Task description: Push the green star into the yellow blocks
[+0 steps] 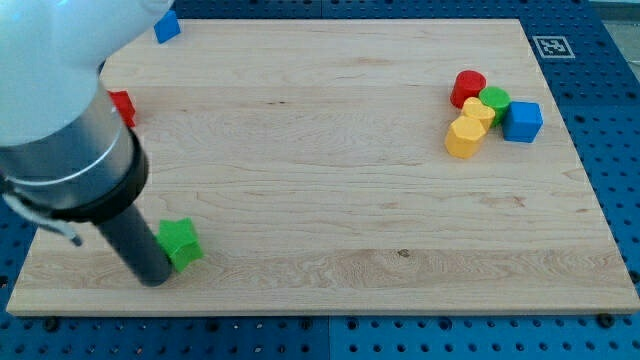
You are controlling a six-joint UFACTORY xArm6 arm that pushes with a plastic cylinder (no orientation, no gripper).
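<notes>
The light, rigid green star (180, 242) is being pressed from its left by my tip (155, 279), fingers absent, yellow blocks (468, 127) far right on the bench (320, 190).

The arm is a bulky thing: a smooth, glossy white shell at the upper part, rounded like a housing. Below it comes a grey metallic cylindrical collar with a thick black band ringing its lower rim. From that collar a straight, matte black rod narrows down, plain and unmarked, ending at my tip (155, 281). No cables, screws or lettering can be made out.
</notes>
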